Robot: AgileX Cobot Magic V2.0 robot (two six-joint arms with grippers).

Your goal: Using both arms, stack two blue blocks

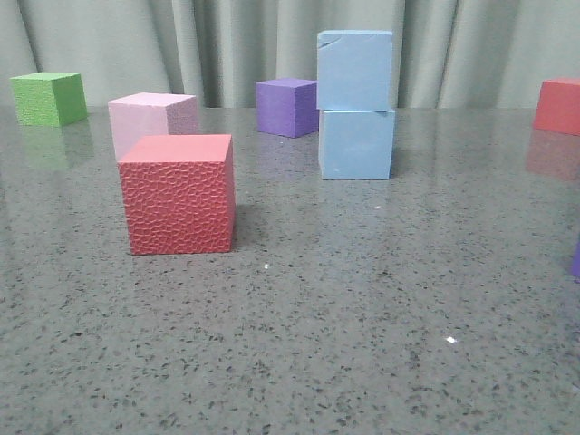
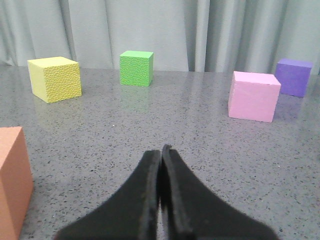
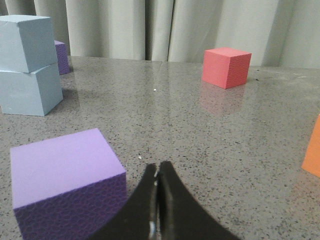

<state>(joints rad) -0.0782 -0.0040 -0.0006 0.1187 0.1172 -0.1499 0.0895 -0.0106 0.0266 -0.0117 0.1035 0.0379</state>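
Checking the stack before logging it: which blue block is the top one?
The upper blue block, with a chipped top edge, rests on the lower blue block, which sits on the table.

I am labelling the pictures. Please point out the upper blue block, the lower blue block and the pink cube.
upper blue block (image 1: 354, 71), front view, front face.
lower blue block (image 1: 355, 145), front view, front face.
pink cube (image 2: 253, 97), left wrist view, front face.

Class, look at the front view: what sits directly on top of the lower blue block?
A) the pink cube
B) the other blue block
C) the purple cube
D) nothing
B: the upper blue block rests on the lower blue block, slightly twisted; no gripper touches them.
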